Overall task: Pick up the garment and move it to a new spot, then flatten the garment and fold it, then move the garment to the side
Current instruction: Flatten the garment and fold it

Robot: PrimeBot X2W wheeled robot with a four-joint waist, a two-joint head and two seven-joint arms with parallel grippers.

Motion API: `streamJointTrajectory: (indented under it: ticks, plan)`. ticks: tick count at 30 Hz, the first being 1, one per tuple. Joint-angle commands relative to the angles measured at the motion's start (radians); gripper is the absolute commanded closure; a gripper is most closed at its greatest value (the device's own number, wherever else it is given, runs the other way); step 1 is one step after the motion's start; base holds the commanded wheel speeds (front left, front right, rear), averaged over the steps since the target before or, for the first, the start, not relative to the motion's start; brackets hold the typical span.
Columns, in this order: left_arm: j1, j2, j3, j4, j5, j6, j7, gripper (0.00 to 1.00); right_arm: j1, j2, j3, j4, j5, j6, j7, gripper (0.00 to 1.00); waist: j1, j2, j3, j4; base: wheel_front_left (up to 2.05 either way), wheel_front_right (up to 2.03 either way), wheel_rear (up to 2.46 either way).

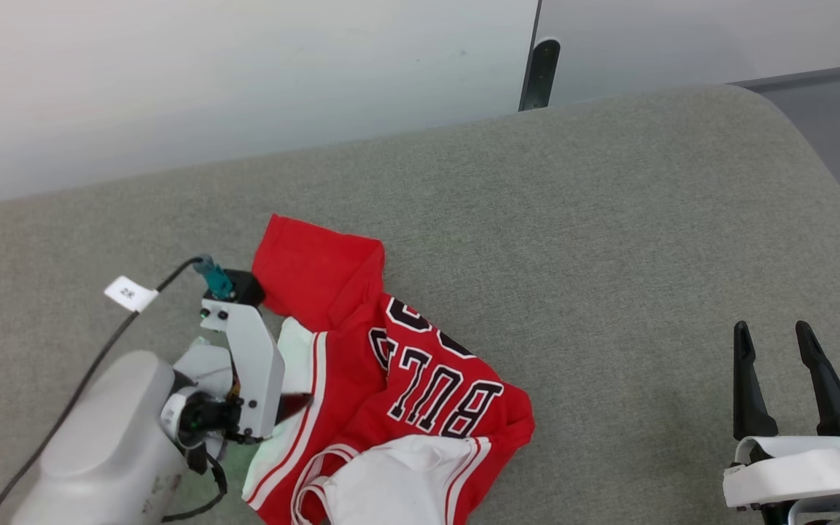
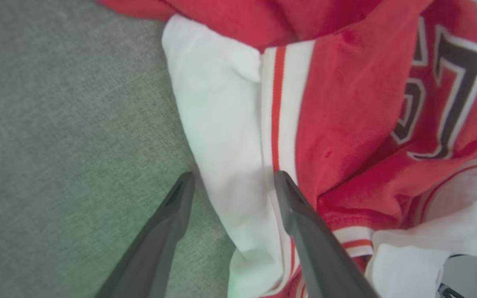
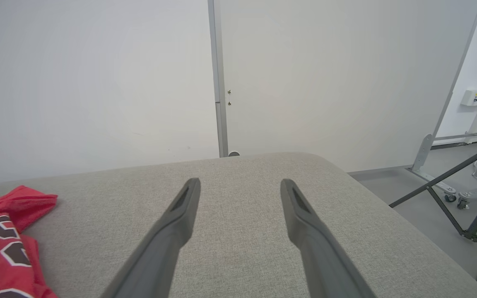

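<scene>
Shirt [image 1: 391, 379] is soft, light and floppy, so I'd pinch the white sleeve [image 2: 218, 124] by its striped trim. My left pincer [image 2: 231, 179] straddles that sleeve at the shirt's 9 o'clock, spread apart and empty; my right pincer [image 1: 774, 335] is spread and empty at 4 o'clock. Red jersey, black white-edged lettering, crumpled at the bench's [image 1: 609, 255] 7 o'clock.

Head view downward, left wrist view low, right level, all sharing garment [image 1: 318, 262]
</scene>
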State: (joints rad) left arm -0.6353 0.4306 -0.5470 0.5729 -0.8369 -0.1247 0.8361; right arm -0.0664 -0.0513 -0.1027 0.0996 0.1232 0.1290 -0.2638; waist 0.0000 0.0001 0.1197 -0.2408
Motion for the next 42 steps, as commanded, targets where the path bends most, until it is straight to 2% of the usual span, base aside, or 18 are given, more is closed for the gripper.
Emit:
streamJointTrajectory:
  ticks: [1, 5, 6, 7, 8, 9, 10, 13, 24, 29, 34, 38, 42]
  plan:
    - [-0.009, -0.005, -0.006, 0.014, -0.006, -0.007, -0.001, 0.0, 0.003, 0.001, -0.002, -0.001, 0.01, 0.004, -0.001, 0.0, 0.0, -0.0001, 0.003, 0.002, 0.0, 0.0, 0.0]
    - [-0.013, -0.013, -0.022, 0.067, -0.02, -0.006, 0.006, 0.0, -0.006, 0.001, -0.002, 0.001, 0.013, 0.003, -0.001, 0.0, 0.0, -0.0001, 0.008, 0.008, 0.0, 0.0, 0.0]
    - [-0.015, -0.017, -0.021, 0.08, -0.028, -0.005, 0.01, 0.07, -0.008, 0.001, -0.003, 0.001, 0.013, 0.003, -0.001, 0.0, 0.0, -0.0001, 0.009, 0.009, 0.0, 0.0, 0.0]
    - [-0.018, -0.02, -0.023, 0.092, -0.032, -0.005, 0.011, 0.35, -0.008, 0.001, -0.003, 0.001, 0.014, 0.003, -0.001, 0.0, 0.0, -0.0001, 0.01, 0.01, 0.0, 0.0, 0.0]
    - [-0.021, -0.023, -0.024, 0.101, -0.035, -0.005, 0.011, 0.55, -0.009, 0.001, -0.002, 0.001, 0.014, 0.003, -0.001, 0.0, 0.0, -0.0001, 0.01, 0.012, 0.0, 0.0, 0.0]
    - [-0.024, -0.025, -0.024, 0.115, -0.042, -0.005, 0.018, 0.95, -0.009, 0.001, -0.001, 0.0, 0.014, 0.003, -0.001, 0.0, 0.0, -0.0001, 0.01, 0.013, 0.0, 0.0, 0.0]
    - [-0.028, -0.027, -0.022, 0.125, -0.045, -0.005, 0.019, 1.0, -0.008, 0.001, -0.001, 0.0, 0.014, 0.003, -0.001, 0.0, 0.0, -0.0001, 0.01, 0.015, 0.0, 0.0, 0.0]
    - [-0.053, -0.03, -0.017, 0.145, -0.046, -0.003, 0.008, 1.0, -0.008, 0.001, -0.006, 0.001, 0.013, 0.003, -0.001, 0.0, 0.0, -0.0001, 0.008, 0.022, 0.0, 0.0, 0.0]
    - [-0.125, 0.023, 0.007, 0.186, -0.004, 0.07, -0.048, 1.0, 0.015, 0.001, -0.024, 0.006, -0.002, 0.003, -0.001, 0.0, 0.0, -0.0001, -0.029, 0.074, 0.0, 0.0, 0.0]
    - [-0.131, 0.074, 0.017, 0.192, 0.017, 0.125, -0.05, 1.0, 0.021, 0.001, -0.03, 0.007, -0.01, 0.004, -0.001, 0.0, 0.0, -0.0001, -0.048, 0.11, 0.0, 0.0, 0.0]
    - [-0.123, 0.127, 0.01, 0.215, 0.058, 0.206, -0.037, 1.0, 0.025, 0.001, -0.033, 0.008, -0.01, 0.003, -0.001, 0.0, 0.0, -0.0001, -0.056, 0.142, 0.0, 0.0, 0.0]
    - [-0.098, 0.145, -0.003, 0.211, 0.077, 0.265, -0.012, 1.0, 0.025, 0.001, -0.03, 0.01, -0.01, 0.003, -0.001, 0.0, 0.0, -0.0001, -0.059, 0.157, 0.0, 0.0, 0.0]
    - [-0.062, 0.152, 0.008, 0.201, 0.058, 0.299, 0.006, 1.0, 0.018, 0.001, -0.025, 0.012, -0.007, 0.003, -0.001, 0.0, 0.0, -0.0001, -0.056, 0.161, 0.0, 0.0, 0.0]
